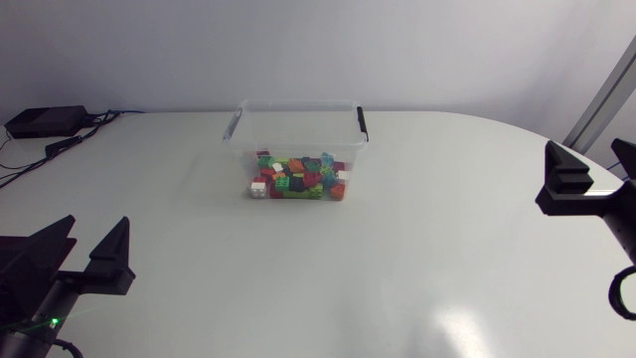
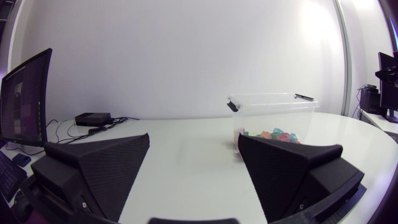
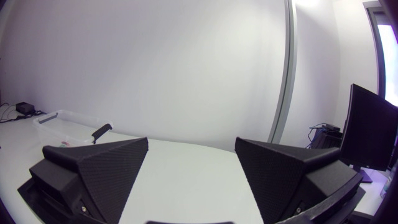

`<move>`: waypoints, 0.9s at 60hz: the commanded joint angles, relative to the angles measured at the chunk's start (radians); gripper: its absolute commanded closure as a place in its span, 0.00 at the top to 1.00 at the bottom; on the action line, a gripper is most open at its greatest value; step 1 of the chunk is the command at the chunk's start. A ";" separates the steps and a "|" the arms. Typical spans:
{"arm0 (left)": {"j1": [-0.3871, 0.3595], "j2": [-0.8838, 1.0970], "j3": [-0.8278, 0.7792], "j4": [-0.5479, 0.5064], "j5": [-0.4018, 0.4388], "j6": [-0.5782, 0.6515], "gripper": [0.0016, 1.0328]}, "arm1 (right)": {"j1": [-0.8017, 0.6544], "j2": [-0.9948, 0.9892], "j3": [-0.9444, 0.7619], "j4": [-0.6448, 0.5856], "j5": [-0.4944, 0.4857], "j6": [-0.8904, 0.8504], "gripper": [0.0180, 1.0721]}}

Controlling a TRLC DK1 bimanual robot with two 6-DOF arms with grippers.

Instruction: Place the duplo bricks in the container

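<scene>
A clear plastic container [image 1: 298, 129] with black handle clips stands at the table's far middle, and several coloured duplo bricks [image 1: 298, 179] lie inside it. My left gripper [image 1: 87, 247] is at the near left edge, open and holding nothing, well away from the container. My right gripper [image 1: 596, 159] is at the right edge, open and holding nothing too. In the left wrist view the container [image 2: 273, 115] stands ahead of my open left gripper [image 2: 193, 171], with bricks [image 2: 273, 134] showing through its wall. In the right wrist view the container [image 3: 68, 124] is far off beside my open right gripper [image 3: 191, 174].
A black box [image 1: 45, 121] with cables lies at the table's far left corner. The white tabletop [image 1: 328, 278] stretches bare between my arms and the container.
</scene>
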 commanded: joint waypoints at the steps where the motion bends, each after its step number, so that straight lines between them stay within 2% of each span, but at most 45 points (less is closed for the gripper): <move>1: 0.009 -0.006 -0.020 0.011 0.009 -0.007 0.96 | -0.010 -0.047 -0.054 -0.011 -0.013 0.012 0.96; 42: 0.060 0.002 -0.019 -0.002 0.087 -0.049 0.96 | -0.030 -0.432 -0.368 -0.131 -0.153 0.142 0.96; 54: 0.060 0.002 -0.019 -0.002 0.087 -0.049 0.96 | -0.030 -0.432 -0.368 -0.131 -0.153 0.142 0.96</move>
